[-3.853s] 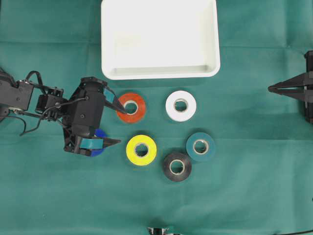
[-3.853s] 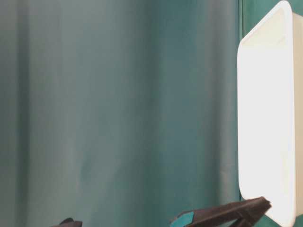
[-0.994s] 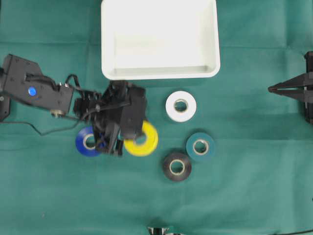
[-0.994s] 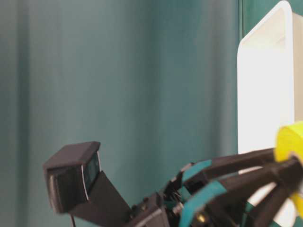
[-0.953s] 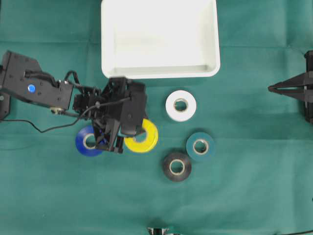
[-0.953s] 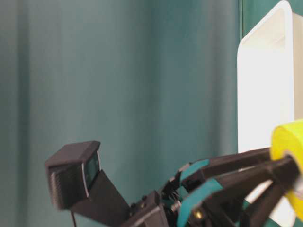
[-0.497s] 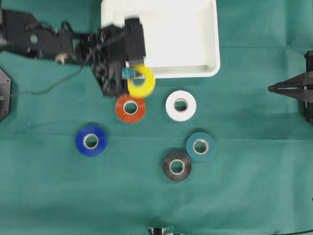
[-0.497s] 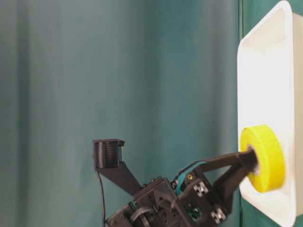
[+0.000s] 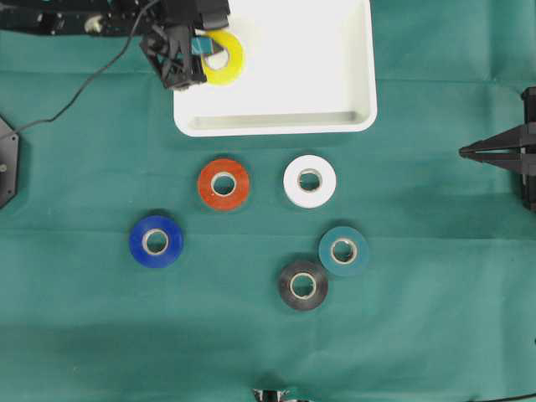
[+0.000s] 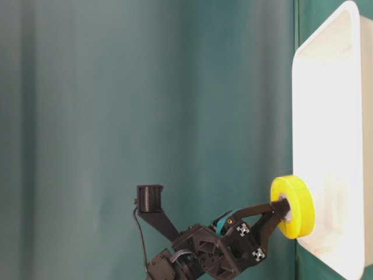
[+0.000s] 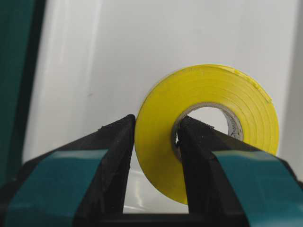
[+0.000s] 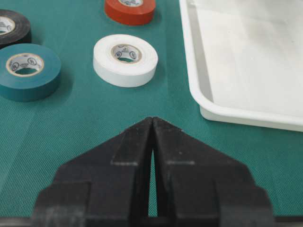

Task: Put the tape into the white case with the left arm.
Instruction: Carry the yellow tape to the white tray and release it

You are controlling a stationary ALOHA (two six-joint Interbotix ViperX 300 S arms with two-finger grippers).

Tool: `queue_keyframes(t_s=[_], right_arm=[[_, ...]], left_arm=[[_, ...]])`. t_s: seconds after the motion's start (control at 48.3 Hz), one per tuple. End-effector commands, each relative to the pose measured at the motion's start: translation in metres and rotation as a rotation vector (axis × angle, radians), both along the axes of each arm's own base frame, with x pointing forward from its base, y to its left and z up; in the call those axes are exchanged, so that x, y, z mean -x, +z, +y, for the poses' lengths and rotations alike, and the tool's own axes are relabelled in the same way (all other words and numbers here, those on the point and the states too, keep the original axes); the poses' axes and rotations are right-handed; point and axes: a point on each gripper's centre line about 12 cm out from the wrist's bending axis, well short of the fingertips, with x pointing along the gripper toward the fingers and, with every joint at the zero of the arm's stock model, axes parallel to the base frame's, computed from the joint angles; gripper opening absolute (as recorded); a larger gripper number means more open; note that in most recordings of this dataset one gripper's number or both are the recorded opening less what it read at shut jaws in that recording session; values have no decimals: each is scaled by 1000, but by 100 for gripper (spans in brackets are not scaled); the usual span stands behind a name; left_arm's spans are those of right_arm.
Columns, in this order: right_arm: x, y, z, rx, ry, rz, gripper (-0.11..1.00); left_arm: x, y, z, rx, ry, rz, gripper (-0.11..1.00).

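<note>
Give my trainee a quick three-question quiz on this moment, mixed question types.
1. True or false: the left end effector grips the yellow tape roll with one finger through its core.
2. Over the shallow white plastic case, the yellow roll is: A) left end, B) right end, C) outside it.
3. How many tape rolls lie on the green cloth?

Key: 1 true; 2 A; 3 five.

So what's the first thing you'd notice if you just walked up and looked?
The bright yellow tape roll, pinched through its hole by the left end effector over the left end of the white case. Then the five other rolls lying flat on the green cloth below the case: red, white, blue, teal and black.
</note>
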Motion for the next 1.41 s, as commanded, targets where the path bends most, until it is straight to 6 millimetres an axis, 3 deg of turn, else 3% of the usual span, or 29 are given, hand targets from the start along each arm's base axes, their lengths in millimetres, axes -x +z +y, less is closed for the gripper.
queue_keyframes(t_s=[0.0,0.311,0.684,0.725,0.891,0.974,1.388], right_arm=[[-2,3,0,1,1,-3,-9],[-2,3,0,1,1,-5,-9],[-2,3,0,1,1,-5,-9],[-2,3,0,1,1,-5,-9],[-2,3,0,1,1,-3,-9],[-2,3,0,1,1,-5,-9],[-2,3,0,3,1,-5,-9]], left_arm=[[1,3,13,-14,29,-22,28],[6,-11,34,-10,82,-10,28],[8,-11,36,-16,91,-23,28],[8,-10,36,-17,91,-26,33],[7,-9,37,-27,92,-45,83],[7,-9,37,-28,92,-46,97],[10,-2,25,-31,72,-60,98]])
